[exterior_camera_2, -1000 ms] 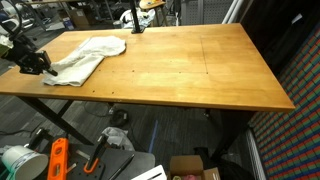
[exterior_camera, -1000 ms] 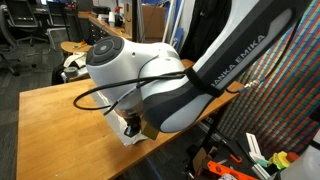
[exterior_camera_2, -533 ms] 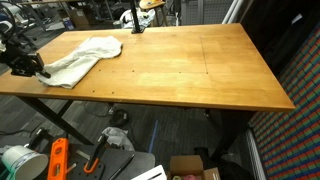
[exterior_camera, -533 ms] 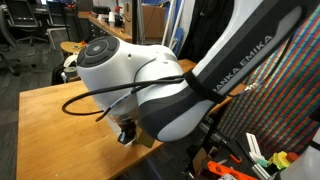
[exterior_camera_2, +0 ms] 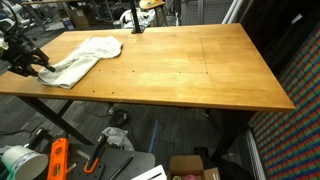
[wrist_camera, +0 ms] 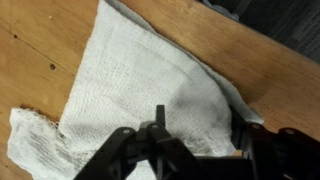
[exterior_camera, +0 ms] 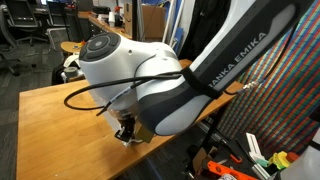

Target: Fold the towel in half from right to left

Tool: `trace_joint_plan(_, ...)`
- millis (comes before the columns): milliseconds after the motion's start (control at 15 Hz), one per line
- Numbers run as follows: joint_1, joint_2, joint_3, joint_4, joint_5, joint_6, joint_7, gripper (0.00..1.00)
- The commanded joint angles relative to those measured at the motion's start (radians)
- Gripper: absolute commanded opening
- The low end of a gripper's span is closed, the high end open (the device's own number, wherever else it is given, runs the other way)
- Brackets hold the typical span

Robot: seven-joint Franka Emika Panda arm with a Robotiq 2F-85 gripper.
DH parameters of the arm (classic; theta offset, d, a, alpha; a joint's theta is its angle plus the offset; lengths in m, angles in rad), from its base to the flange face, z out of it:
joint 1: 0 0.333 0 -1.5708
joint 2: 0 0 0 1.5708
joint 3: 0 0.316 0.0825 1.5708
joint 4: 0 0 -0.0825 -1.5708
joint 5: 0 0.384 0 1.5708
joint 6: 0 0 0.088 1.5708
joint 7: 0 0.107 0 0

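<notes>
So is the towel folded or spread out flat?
Folded over. In the wrist view the pale grey-white cloth towel has one layer over another; in an exterior view it lies bunched on the wooden table.

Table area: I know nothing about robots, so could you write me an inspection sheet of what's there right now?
Surface: wooden table, flat top.
Job's things: towel, pale and rumpled, lying near one corner of the table.
Clutter: orange object on a dark surface beside the table, and cardboard box beside the table.
Grippers: pincer at the towel's edge; in the wrist view its jaws stand apart and seem to hold nothing.
Cables: black cable looped beside the arm.
Surroundings: office chairs behind the table.
</notes>
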Motion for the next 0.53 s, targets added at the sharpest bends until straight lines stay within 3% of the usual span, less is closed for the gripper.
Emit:
trace_joint_plan(0, 0.002, 0.012, -0.032, 0.022, -0.037, -0.006, 0.010, 0.93)
trace_joint_plan(133, -0.009, 0.004, -0.043, 0.017, -0.011, -0.024, -0.026, 1.00)
trace_joint_plan(467, -0.046, -0.082, -0.042, -0.047, 0.158, -0.028, -0.225, 1.00)
